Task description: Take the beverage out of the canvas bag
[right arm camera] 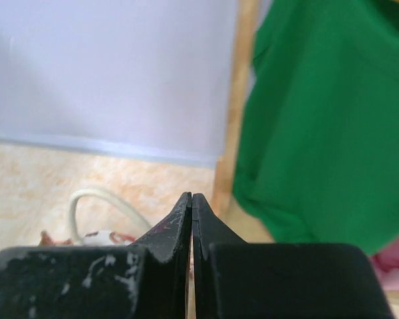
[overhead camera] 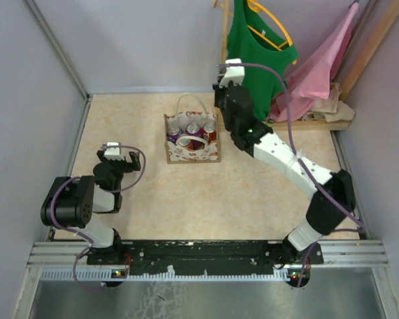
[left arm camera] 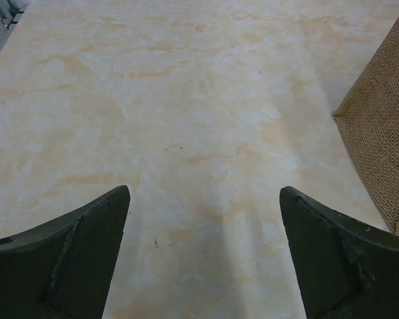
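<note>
Top external view gives me a beige, marbled desk (overhead camera: pixel 253 199) boxed in by pale lilac-grey walls (overhead camera: pixel 146 40), with a metal rail (overhead camera: pixel 206 256) along the near edge where both arms are bolted. The bag (overhead camera: pixel 193 154) stands upright toward the far middle of the desk, its white handle (overhead camera: pixel 189 101) arching up. The silver tops of the cans (overhead camera: pixel 193 127) show inside it, so the cans are in the bag. At the back right corner a green shirt (overhead camera: pixel 259 46) on a yellow hanger and a pink garment (overhead camera: pixel 326 60) hang from a wooden rack (overhead camera: pixel 225 33). My left tool (left arm camera: pixel 205 193) sits low over bare desk, left of the bag and well apart from it, fingers spread wide with nothing between them. The bag's coarse woven side only edges into its wrist view on the right. My right tool (right arm camera: pixel 192 197) is raised just beyond the bag's right far corner, fingers pressed tip to tip and gripping nothing. It faces the back wall and the shirt, with the handle below it.
</note>
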Robot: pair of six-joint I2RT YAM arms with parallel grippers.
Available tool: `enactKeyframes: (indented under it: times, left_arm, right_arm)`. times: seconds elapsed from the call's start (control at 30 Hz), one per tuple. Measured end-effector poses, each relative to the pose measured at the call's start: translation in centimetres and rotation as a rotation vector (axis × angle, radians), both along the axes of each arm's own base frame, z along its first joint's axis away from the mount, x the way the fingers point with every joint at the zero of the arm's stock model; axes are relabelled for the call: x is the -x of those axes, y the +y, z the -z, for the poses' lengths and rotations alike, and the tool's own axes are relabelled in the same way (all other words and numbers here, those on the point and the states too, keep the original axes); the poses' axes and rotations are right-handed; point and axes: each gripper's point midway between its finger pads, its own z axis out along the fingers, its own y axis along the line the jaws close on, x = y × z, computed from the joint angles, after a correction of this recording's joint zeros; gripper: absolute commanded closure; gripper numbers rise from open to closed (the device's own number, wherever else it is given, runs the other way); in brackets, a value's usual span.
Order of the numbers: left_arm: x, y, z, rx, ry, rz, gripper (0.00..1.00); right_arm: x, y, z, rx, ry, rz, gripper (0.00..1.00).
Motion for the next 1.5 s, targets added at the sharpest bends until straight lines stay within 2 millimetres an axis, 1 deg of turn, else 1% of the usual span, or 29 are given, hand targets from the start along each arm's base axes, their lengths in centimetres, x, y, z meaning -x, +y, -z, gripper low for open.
enactKeyframes:
  times: [0.07, 0.13, 0.23, 0.33, 0.4, 0.5, 0.53, 0.57, 0.77, 0.83, 0.9, 0.97, 1.13, 1.33, 1.5]
  left_arm:
    - [0.0, 0.0, 0.0, 0.0, 0.0, 0.0, 0.0]
    - [0.0, 0.0, 0.0, 0.0, 0.0, 0.0, 0.0]
    - [0.0, 0.0, 0.0, 0.0, 0.0, 0.0, 0.0]
    - [0.0, 0.0, 0.0, 0.0, 0.0, 0.0, 0.0]
    - [0.0, 0.0, 0.0, 0.0, 0.0, 0.0, 0.0]
    - [0.0, 0.0, 0.0, 0.0, 0.0, 0.0, 0.0]
    - [0.0, 0.0, 0.0, 0.0, 0.0, 0.0, 0.0]
    - [0.0, 0.0, 0.0, 0.0, 0.0, 0.0, 0.0]
    - [0.0, 0.0, 0.0, 0.0, 0.0, 0.0, 0.0]
    - [0.0, 0.0, 0.0, 0.0, 0.0, 0.0, 0.0]
    - [0.0, 0.0, 0.0, 0.0, 0.0, 0.0, 0.0]
    - [0.0, 0.0, 0.0, 0.0, 0.0, 0.0, 0.0]
    - [0.0, 0.0, 0.0, 0.0, 0.0, 0.0, 0.0]
    - [0.0, 0.0, 0.0, 0.0, 0.0, 0.0, 0.0]
    - [0.0, 0.0, 0.0, 0.0, 0.0, 0.0, 0.0]
  right_arm:
    - [-1.4, 2.1, 1.2, 0.024, 0.046, -0.049, 1.0]
    - [-2.5, 4.1, 3.4, 0.052, 0.107, -0.098, 1.0]
    - [-3.7, 6.6, 7.2, 0.091, 0.216, -0.161, 1.0]
    - [-3.7, 8.1, 11.1, 0.116, 0.326, -0.214, 0.99]
    - [-3.2, 8.7, 13.3, 0.128, 0.393, -0.242, 0.97]
    - [-2.3, 9.5, 15.1, 0.133, 0.456, -0.275, 0.95]
    - [-1.9, 9.9, 15.6, 0.134, 0.472, -0.288, 0.93]
    - [-1.4, 10.5, 15.8, 0.133, 0.483, -0.306, 0.88]
    - [1.1, 13.4, 17.2, 0.133, 0.53, -0.389, 0.38]
    - [1.7, 14.1, 17.6, 0.128, 0.546, -0.412, 0.26]
    - [2.2, 14.5, 18.0, 0.121, 0.561, -0.425, 0.19]
    - [2.5, 14.6, 18.3, 0.118, 0.576, -0.43, 0.17]
    - [2.9, 14.6, 19.1, 0.114, 0.606, -0.425, 0.17]
    - [3.5, 14.8, 21.4, 0.143, 0.662, -0.418, 0.17]
    - [3.9, 15.0, 22.3, 0.151, 0.681, -0.4, 0.15]
